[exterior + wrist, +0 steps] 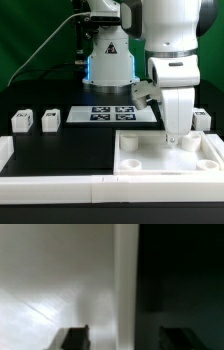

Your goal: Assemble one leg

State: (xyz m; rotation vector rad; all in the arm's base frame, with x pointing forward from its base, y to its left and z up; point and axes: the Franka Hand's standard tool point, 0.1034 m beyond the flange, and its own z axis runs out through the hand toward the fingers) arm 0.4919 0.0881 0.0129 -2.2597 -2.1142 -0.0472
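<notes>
Two legs [21,121] [50,120] stand on the black table at the exterior view's left. They are small white posts with tags. A third leg [200,118] shows at the right, behind the arm. The large white panel [160,168] with round corner sockets lies at the front right. My gripper [178,138] hangs low over the panel's far edge, well away from the legs. In the wrist view the gripper [126,336] is open: the dark fingertips [73,337] stand wide apart with the panel's edge [124,286] between them, and nothing is held.
The marker board [112,113] lies flat at the table's middle, in front of the robot base [108,60]. A white rail [50,186] runs along the front, with a white block [5,150] at the left edge.
</notes>
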